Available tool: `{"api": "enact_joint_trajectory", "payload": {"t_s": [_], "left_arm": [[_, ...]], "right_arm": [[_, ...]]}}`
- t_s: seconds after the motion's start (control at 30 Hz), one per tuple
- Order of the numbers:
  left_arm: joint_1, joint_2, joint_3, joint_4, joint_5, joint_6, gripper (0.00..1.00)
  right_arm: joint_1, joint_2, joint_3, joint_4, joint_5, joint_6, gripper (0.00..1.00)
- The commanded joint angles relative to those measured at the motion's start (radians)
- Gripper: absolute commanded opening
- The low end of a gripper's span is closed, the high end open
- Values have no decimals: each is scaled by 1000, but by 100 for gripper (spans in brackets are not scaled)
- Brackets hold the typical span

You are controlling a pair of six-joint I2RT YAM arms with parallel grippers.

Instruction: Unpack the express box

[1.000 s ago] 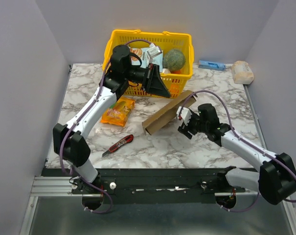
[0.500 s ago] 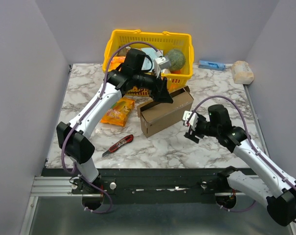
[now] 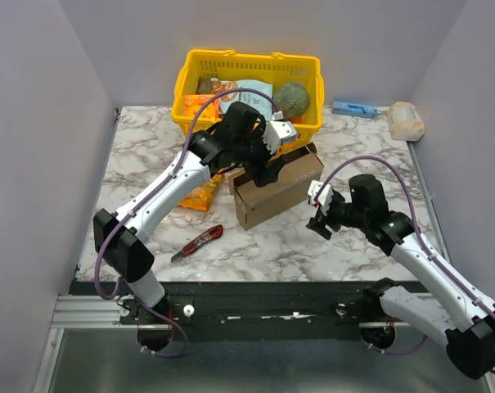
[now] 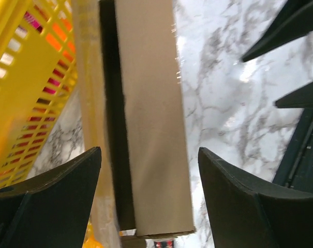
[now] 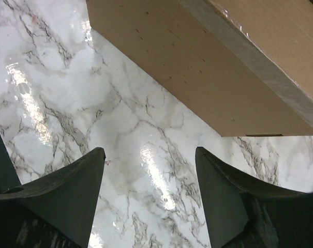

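Express box point(image 3: 284, 190), apparently plain brown cardboard

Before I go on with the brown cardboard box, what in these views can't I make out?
Inside of the flat brown cardboard mailer box: no view shows it; top view, the left gripper covers the middle of its far side.
Box's far end: left wrist view, blurred, cut off by the frame.
Yellow plastic basket contents: top view, near part hidden by the left arm.
Orange snack bag: top view, partly under that arm.
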Motion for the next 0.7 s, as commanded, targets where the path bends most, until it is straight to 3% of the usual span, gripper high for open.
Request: {"api": "enact_joint_trajectory", "payload": {"t_s": [0.0,0.23,0.43,0.57,0.67], "left_arm": [[9,72,5,15,-190,19,81],[25,124,61,5,-214,-36,74],[45,143,119,-54,-133,-28,40],[63,143,194,-137,-47,-42,9],[69,134,235,-185,-8,-60,0]], "right_arm": [[3,-2,37,26,-26,24,78],[3,-7,35,28,-24,33,78],[3,-13,35,31,-27,38,77],[3,-18,82,41,-59,15,75],[3,10,165,109,-101,40,74]]}}
